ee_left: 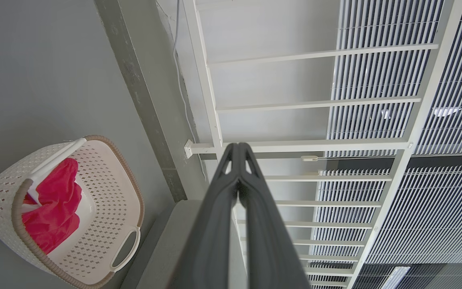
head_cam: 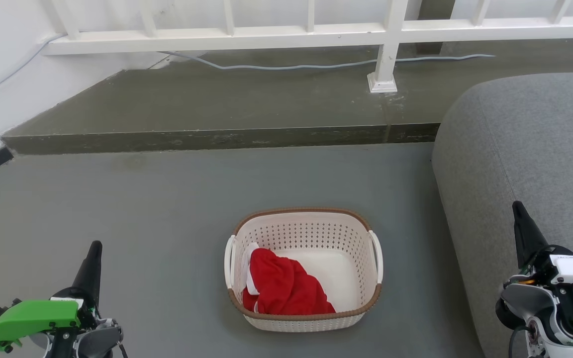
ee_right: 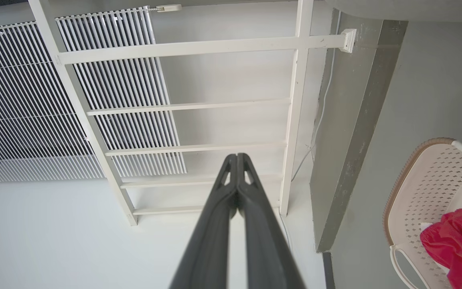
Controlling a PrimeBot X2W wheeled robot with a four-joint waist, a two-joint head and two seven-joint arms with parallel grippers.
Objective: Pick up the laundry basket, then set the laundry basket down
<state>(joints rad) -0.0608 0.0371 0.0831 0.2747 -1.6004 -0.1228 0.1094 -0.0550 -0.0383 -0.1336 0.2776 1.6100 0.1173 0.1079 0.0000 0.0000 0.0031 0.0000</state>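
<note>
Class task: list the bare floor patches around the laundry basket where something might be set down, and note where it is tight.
Widest: grey floor left of the laundry basket, bordered by the raised step and the left gripper. Another bare strip lies between basket and step. Tight: the gap between basket and grey sofa.

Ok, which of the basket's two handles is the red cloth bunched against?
The left handle, away from the sofa: the red cloth lies heaped at that end, while the end by the right handle is bare.
</note>
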